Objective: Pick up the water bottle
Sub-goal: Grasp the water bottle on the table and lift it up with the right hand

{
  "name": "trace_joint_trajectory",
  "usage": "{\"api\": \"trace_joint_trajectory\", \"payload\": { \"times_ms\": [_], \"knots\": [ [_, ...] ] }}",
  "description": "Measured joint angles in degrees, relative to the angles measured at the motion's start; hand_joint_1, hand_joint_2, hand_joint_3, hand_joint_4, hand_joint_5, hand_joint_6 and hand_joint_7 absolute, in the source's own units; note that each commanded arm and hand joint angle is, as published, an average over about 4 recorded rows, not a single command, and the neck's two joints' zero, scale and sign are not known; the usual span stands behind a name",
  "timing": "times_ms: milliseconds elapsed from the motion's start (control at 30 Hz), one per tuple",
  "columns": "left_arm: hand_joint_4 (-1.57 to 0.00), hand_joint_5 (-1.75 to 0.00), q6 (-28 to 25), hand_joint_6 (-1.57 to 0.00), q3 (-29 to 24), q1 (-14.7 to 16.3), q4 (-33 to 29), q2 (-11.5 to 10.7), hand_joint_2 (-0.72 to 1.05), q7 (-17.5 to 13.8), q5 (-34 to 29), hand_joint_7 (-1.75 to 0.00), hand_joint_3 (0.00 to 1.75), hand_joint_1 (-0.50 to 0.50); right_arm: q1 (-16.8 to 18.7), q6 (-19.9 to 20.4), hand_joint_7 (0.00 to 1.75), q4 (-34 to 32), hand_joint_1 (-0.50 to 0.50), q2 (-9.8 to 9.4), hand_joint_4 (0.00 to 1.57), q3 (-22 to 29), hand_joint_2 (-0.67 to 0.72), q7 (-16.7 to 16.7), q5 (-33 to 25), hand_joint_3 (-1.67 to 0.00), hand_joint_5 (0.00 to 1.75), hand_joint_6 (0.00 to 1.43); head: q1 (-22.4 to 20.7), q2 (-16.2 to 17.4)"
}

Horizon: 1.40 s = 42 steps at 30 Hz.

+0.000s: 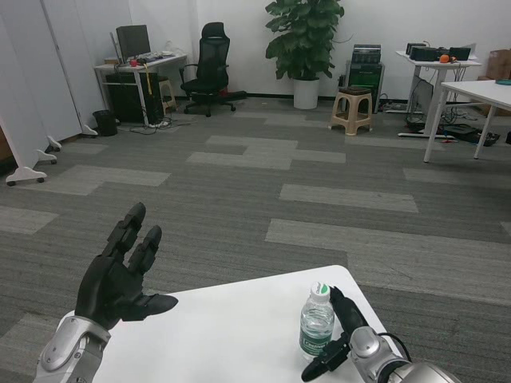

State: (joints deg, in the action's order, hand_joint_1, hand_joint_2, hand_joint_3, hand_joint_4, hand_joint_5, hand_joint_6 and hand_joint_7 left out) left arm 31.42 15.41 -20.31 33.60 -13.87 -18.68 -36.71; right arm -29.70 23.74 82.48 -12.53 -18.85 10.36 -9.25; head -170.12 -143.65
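The water bottle (317,321) stands upright near the right front part of the white table (231,327). The right hand (342,339) sits just beside the bottle, fingers reaching around its right side and base, though I cannot tell whether it truly grips it. Well to the bottle's left, the left hand (120,275) is raised, fingers spread, grasping nothing.

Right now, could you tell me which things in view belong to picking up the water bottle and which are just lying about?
Belongs to the job:
water bottle, upright on the white table
right hand, fingers at the bottle
left hand, open above the table

Just lying about:
office chair
potted plant
plastic stool
desks along the far wall
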Motion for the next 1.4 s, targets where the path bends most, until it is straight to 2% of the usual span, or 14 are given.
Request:
{"api": "trace_joint_trajectory", "payload": {
  "times_ms": [33,67,133,200,233,267,333,367,500,633,867,1000,1333,1400],
  "knots": [
    [0.00,0.00,0.00,0.00,0.00,0.00,0.00,0.00,0.34,0.00,0.00,0.00,0.09,-0.50,0.00,0.00,1.50,0.01,-0.42,0.18,0.11,-0.01,-0.45,0.69,0.01,-0.73,1.58,0.06,-0.05,-0.02],
    [0.00,0.00,0.00,0.00,0.00,0.00,0.00,0.00,0.34,0.00,0.00,0.00,0.09,-0.50,0.00,0.00,1.57,0.02,-0.42,0.37,0.17,-0.02,-0.46,1.38,0.04,-0.79,1.65,0.11,-0.11,-0.03],
    [0.00,0.00,0.00,0.00,0.00,0.00,0.00,0.00,0.34,0.00,0.00,0.00,0.09,-0.50,0.00,0.00,1.68,0.08,-0.44,0.68,0.31,-0.08,-0.48,2.42,0.15,-0.89,1.75,0.34,-0.22,-0.03],
    [0.00,0.00,0.00,0.00,0.00,0.00,0.00,0.00,0.34,0.00,0.00,0.00,0.09,-0.50,0.00,0.00,1.64,0.19,-0.46,0.82,0.44,-0.14,-0.51,2.92,0.27,-1.05,1.75,0.73,-0.29,-0.04],
    [0.00,0.00,0.00,0.00,0.00,0.00,0.00,0.00,0.34,0.00,0.00,0.00,0.09,-0.50,-0.01,0.00,1.59,0.29,-0.46,0.84,0.50,-0.17,-0.53,3.05,0.29,-1.19,1.75,0.91,-0.34,-0.05],
    [0.00,0.00,0.00,0.00,0.00,0.00,0.00,0.00,0.34,0.00,0.00,0.00,0.09,-0.50,-0.01,0.00,1.50,0.39,-0.46,0.85,0.63,-0.19,-0.54,3.17,0.31,-1.35,1.75,1.08,-0.40,-0.06],
    [0.00,0.00,0.00,0.00,0.00,0.00,0.00,0.00,0.34,0.00,0.00,0.00,0.09,-0.50,-0.06,0.00,1.33,0.71,-0.46,0.88,0.86,-0.21,-0.54,3.67,0.31,-1.55,1.70,1.26,-0.45,-0.06],
    [0.00,0.00,0.00,0.00,0.00,0.00,0.00,0.00,0.34,0.00,0.00,0.00,0.09,-0.50,-0.09,0.00,1.26,0.86,-0.46,0.89,0.96,-0.21,-0.54,3.99,0.31,-1.57,1.70,1.31,-0.46,-0.07],
    [0.00,0.00,0.00,0.00,0.00,0.00,0.00,0.00,0.34,0.00,0.00,0.00,0.09,-0.50,-0.22,0.00,1.10,1.41,-0.46,0.94,1.08,-0.15,-0.54,4.56,0.30,-1.51,1.75,1.31,-0.42,-0.07],
    [0.00,0.00,0.00,0.00,0.00,0.00,0.00,0.00,0.34,0.00,0.00,0.00,0.09,-0.50,-0.38,0.00,0.98,2.14,-0.46,0.96,1.30,0.49,-0.54,4.60,0.30,-1.43,1.65,1.31,-0.41,0.00],
    [0.00,0.00,0.00,0.00,-0.01,0.00,0.00,0.00,0.34,0.00,0.00,0.00,0.09,-0.50,-0.38,0.00,0.99,2.33,-0.46,0.95,1.48,1.47,-0.54,4.65,0.31,-1.43,1.55,1.31,-0.42,0.00],
    [0.00,0.00,0.00,0.00,-0.02,0.00,0.00,0.00,0.34,0.00,0.00,0.00,0.09,-0.50,-0.23,-0.04,1.06,1.98,-0.46,0.93,1.51,1.78,-0.54,4.66,0.33,-1.43,1.48,1.31,-0.51,-0.02],
    [0.00,0.00,0.02,0.00,-0.04,0.01,0.00,0.01,0.34,0.00,0.00,0.00,0.09,-0.50,1.64,-0.20,1.12,-2.01,-0.46,0.67,1.51,2.47,-0.56,4.53,0.51,-1.35,1.55,1.31,-0.79,0.06],
    [0.00,0.00,0.03,0.00,-0.05,0.01,0.00,0.01,0.34,0.00,0.00,0.00,0.09,-0.50,2.17,-0.20,1.19,-2.61,-0.46,0.57,1.51,2.70,-0.54,4.37,0.51,-1.35,1.55,1.31,-0.76,0.05]
  ]
}}
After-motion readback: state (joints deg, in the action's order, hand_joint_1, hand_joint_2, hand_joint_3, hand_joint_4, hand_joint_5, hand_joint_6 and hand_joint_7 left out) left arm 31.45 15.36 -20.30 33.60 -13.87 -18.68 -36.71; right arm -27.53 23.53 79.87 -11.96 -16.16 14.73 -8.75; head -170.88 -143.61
